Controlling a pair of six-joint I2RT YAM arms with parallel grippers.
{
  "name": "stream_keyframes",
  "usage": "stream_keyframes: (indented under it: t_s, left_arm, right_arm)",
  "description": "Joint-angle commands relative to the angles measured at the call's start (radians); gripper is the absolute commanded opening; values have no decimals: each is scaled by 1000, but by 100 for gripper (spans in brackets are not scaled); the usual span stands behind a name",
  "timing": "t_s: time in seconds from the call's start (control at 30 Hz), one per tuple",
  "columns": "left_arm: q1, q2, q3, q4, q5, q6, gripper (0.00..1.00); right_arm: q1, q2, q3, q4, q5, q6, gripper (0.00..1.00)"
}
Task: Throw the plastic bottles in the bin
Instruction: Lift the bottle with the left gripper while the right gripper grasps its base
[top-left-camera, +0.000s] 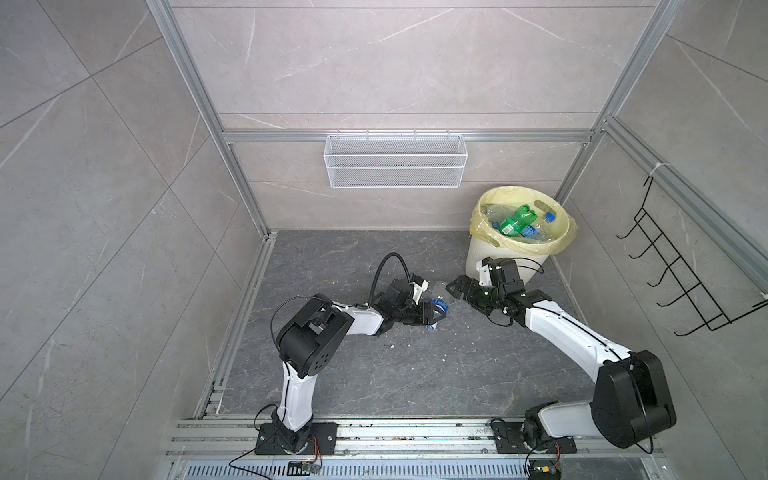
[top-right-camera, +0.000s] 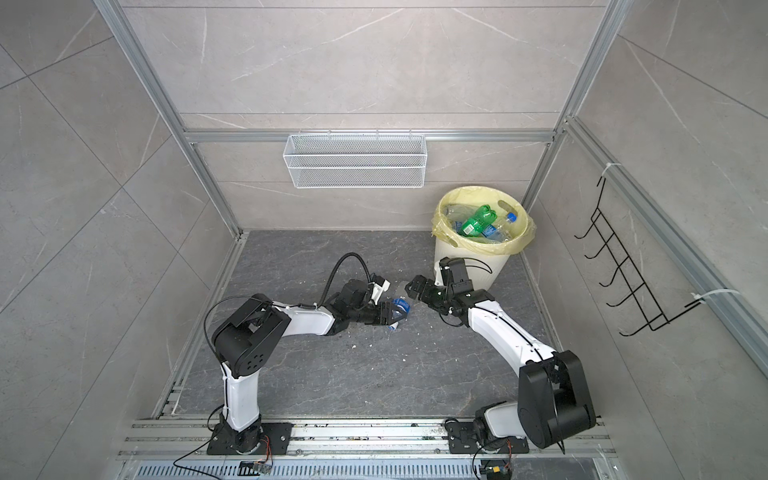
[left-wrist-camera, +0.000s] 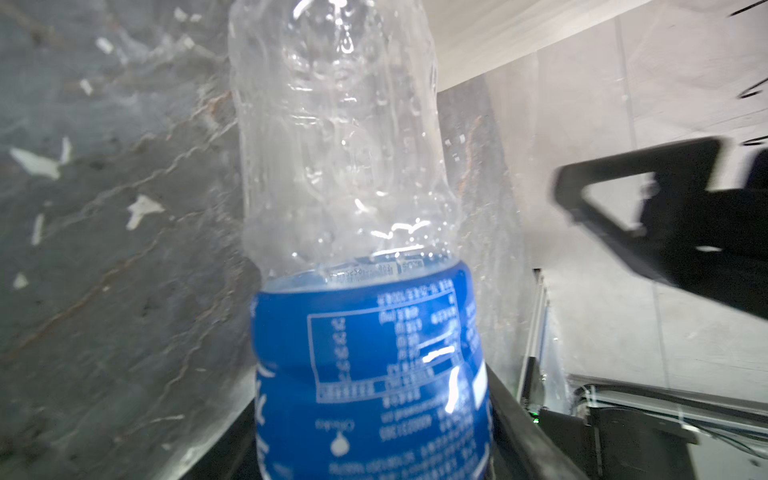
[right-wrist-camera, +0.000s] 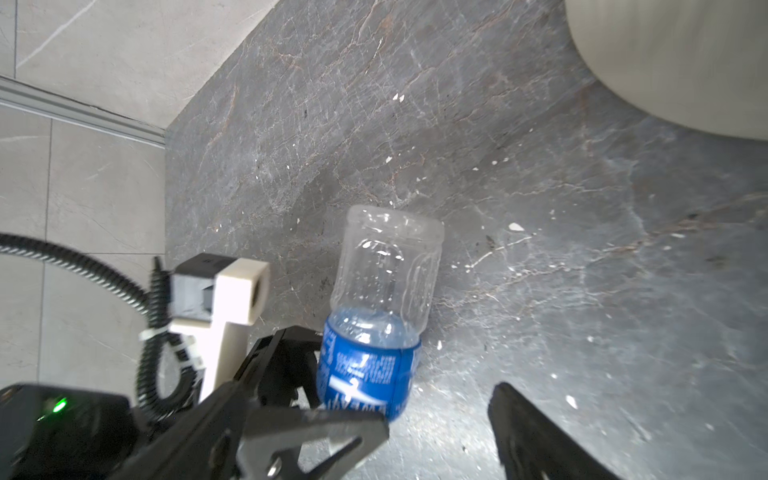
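Observation:
A clear plastic bottle (top-left-camera: 439, 304) (top-right-camera: 401, 305) (left-wrist-camera: 353, 199) (right-wrist-camera: 376, 328) with a blue label is held just above the dark floor. My left gripper (top-left-camera: 433, 316) (top-right-camera: 392, 316) (left-wrist-camera: 370, 440) is shut on its labelled part, one finger on each side. Its clear bottom end points away from that gripper. My right gripper (top-left-camera: 455, 289) (top-right-camera: 415, 287) (right-wrist-camera: 440, 415) stands open close beside that clear end, with nothing between its fingers. The cream bin (top-left-camera: 473, 257) (top-right-camera: 446, 257) (right-wrist-camera: 685, 62) stands in the back right corner, behind my right gripper. Several bottles lie in it, a green one (top-left-camera: 516, 224) (top-right-camera: 478, 220) on top.
A white wire mesh basket (top-left-camera: 395, 160) (top-right-camera: 355, 162) hangs on the back wall. A black wire rack (top-left-camera: 665, 266) (top-right-camera: 623, 266) sticks out of the right wall. Small white scraps (top-left-camera: 395, 345) dot the floor. Aluminium frame rails edge the floor.

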Motion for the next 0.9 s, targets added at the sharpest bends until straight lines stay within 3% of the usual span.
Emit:
stream_keyframes:
  t_s: [0.0,0.33,0.5,0.87]
  left_arm:
    - [0,-83,-2,91,40,-21,51]
    - [-9,-127,1,94,70,-23,51]
    - [-13,-140,4,91,73,-22,51]
    - [-18,-165,6,46,57,6,61]
  right_arm:
    - [-3,36,11,52,-26,35,93]
    - [1,108,31,162,-110,100,89]
    - [6,139,45,210,-133,134,81]
    - [13,110,63,154,-83,103,47]
